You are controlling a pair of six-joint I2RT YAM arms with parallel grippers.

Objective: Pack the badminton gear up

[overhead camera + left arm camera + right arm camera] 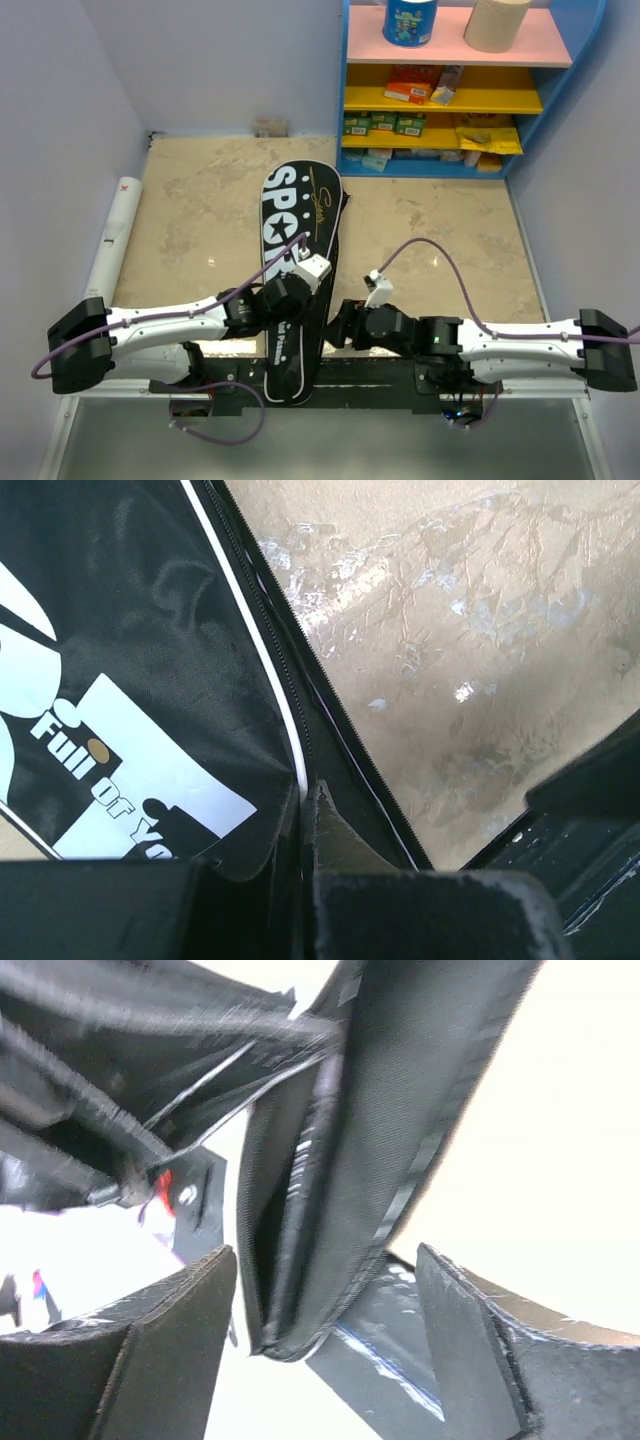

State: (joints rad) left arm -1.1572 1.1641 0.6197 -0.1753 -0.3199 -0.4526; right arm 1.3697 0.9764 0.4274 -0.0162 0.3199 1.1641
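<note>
The black bag [300, 215] lay on the table [200, 200], white tube [113, 235] well left of it. The left fingers [430, 920] clenched its zipper edge; the right fingers [165, 1355] stood released astride its near rim. Best seemed holding that edge taut while the right regripped

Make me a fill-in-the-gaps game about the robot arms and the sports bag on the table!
1. The racket-shaped bag is coloured ____.
2. The long white tube lies along the ____ edge of the table.
3. The left tool is ____ on the bag's edge.
4. The right tool is ____, with the bag's edge between its fingers.
Missing words: black; left; shut; open.
</note>
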